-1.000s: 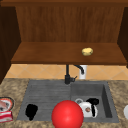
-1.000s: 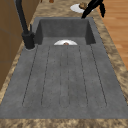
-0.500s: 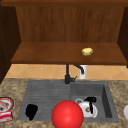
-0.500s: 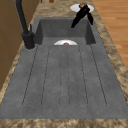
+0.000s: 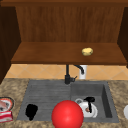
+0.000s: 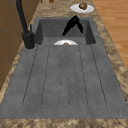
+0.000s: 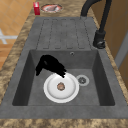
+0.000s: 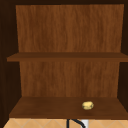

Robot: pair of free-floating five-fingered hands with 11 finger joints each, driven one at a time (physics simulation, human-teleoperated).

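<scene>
- Front view: the right robot hand (image 5: pixel 89 103) hung inside the sink basin (image 5: pixel 106 100), fingers pointing down toward a white plate (image 5: pixel 93 113) on the basin floor.
- The right side view showed that robot hand (image 7: pixel 51 64) with fingers straight and loosely spread, their tips at or just over the plate's (image 7: pixel 51 91) far rim; whether they touched it could not be told.
- A small brown morsel (image 7: pixel 60 86) lay at the middle of the plate, and the drain (image 7: pixel 82 80) sat just beside the plate's rim.
- In the left side view the same robot hand (image 6: pixel 72 23) hung above the plate (image 6: pixel 60 42), holding nothing.
- The left robot hand (image 5: pixel 31 111) hovered over the ribbed drainboard (image 5: pixel 47 95); its finger posture could not be told.
- A red ball (image 5: pixel 67 114) sat at the front edge, between the two hands.
- A black faucet (image 5: pixel 68 75) stood behind the basin.
- A yellowish lump (image 5: pixel 87 51) rested on the wooden shelf (image 5: pixel 50 56) above.
- On the bench (image 5: pixel 12 86) at the left lay a dish of food (image 5: pixel 5 103) and a red carton (image 5: pixel 6 116) just beside it.
</scene>
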